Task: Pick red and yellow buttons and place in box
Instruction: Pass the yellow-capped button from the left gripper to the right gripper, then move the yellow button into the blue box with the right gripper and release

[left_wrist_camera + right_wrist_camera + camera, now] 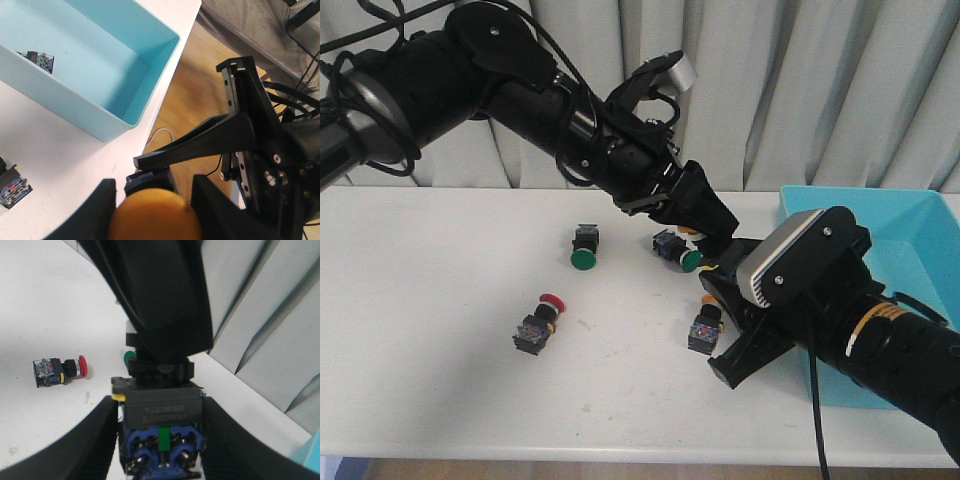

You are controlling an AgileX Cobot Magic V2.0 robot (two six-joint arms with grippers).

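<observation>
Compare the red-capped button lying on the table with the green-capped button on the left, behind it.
Cap colour: the red button has a red cap, while the left green button has a green one.
Pose: the red button's cap points away towards the curtain, and the green button's cap points towards the front edge.
Place: the red button lies nearer the front edge, the green button farther back.
Both have black blocky bodies and lie on their sides on the white table.
</observation>
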